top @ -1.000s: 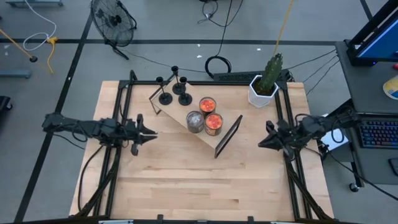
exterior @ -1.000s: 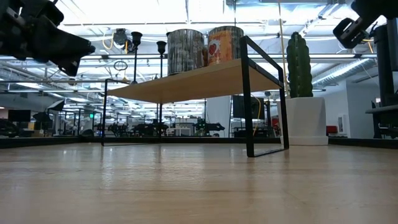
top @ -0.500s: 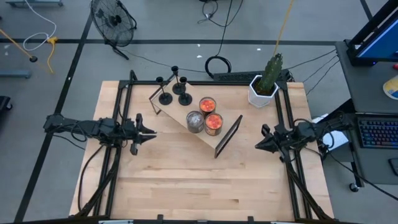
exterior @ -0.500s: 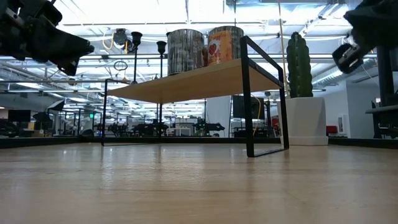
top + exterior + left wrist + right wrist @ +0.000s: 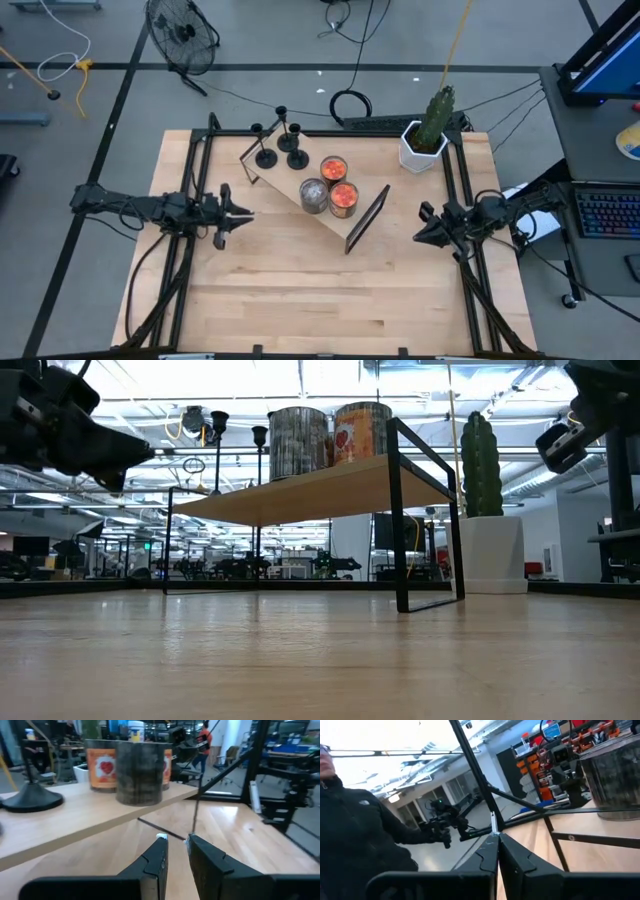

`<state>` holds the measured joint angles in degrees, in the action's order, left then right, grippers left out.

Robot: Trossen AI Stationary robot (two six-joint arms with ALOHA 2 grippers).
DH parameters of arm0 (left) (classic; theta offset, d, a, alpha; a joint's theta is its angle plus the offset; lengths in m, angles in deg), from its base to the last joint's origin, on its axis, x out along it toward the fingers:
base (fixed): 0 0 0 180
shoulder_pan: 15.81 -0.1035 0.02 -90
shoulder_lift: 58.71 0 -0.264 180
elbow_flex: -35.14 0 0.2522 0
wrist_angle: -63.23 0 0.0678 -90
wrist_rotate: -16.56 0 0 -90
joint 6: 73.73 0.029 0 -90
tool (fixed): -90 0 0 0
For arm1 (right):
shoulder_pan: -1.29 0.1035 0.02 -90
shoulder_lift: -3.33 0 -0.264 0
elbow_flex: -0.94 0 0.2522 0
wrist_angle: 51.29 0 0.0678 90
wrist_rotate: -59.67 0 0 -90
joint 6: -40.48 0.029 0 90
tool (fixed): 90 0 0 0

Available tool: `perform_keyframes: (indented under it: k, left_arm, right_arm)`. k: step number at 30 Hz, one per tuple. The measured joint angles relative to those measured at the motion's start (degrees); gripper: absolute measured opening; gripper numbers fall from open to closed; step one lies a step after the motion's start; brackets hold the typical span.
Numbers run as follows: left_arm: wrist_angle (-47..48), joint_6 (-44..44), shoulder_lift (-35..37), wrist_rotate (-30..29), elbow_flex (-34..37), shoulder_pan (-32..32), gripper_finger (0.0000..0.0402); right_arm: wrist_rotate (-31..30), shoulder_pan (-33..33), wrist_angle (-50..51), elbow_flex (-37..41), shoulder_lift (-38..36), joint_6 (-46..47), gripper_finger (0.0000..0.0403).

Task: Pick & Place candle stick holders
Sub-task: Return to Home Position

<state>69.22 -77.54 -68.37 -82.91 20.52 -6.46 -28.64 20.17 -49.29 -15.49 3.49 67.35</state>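
A: Holders, where?
B: All three candle stick holders (image 5: 265, 158) stand upright on the shelf (image 5: 282, 178), bunched at its far-left end. The shelf sits slantwise on the worktop (image 5: 300, 290), toward the back.

A: Anything else on that shelf?
B: Three candle jars (image 5: 313, 195), one grey and two orange, at the middle of the board, just beside the holders' cluster but apart from it. A cactus pot (image 5: 424, 148) stands at the worktop's back right corner, off the shelf.

A: Left claw?
B: The left claw (image 5: 245, 212) hangs over the worktop's left side, pointing toward the shelf. It is in front of and to the left of the holders, well apart from them, touching nothing. The left wrist view shows its fingers (image 5: 157, 855) parted by a narrow gap, nothing between them. One holder's disc base is in that view on the board, off to the side of the jars.

A: Right claw?
B: The right claw (image 5: 420, 235) hovers near the worktop's right edge, beyond the shelf's near-right end frame. The whole shelf lies between it and the holders. In the right wrist view its fingers (image 5: 487, 857) are pressed together, clenched on nothing.

A: Low view?
B: Two holder stems with cups rise at the board's left end; both arms are high, off the surface.
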Motion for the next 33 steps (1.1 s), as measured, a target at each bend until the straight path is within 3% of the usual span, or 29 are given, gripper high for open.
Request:
perform_keyframes:
  k: [13,20,24,29,33]
  left_arm:
    - [0.2,0.35,-0.02,-1.05,0.0,0.0,0.0076]
    - [-7.73,3.06,0.0,-1.12,-0.6,0.0,0.0076]
    - [-2.21,3.18,0.0,-2.37,-2.81,0.0,0.0076]
    - [11.9,2.21,0.01,-2.63,-7.64,0.0,0.0076]
    - [14.09,2.23,-0.02,-2.63,-7.17,0.0,0.0076]
  right_arm:
    - [-1.62,-0.04,3.75,0.11,0.04,-4.59,0.0004]
    - [0.04,-0.03,3.43,0.17,0.0,-4.0,0.0004]
    - [1.6,-0.02,3.15,0.17,0.0,-4.06,0.0004]
    - [1.48,-0.04,3.0,0.17,0.02,-6.22,0.0004]
    - [1.3,-0.04,2.95,0.17,0.0,-8.05,0.0004]
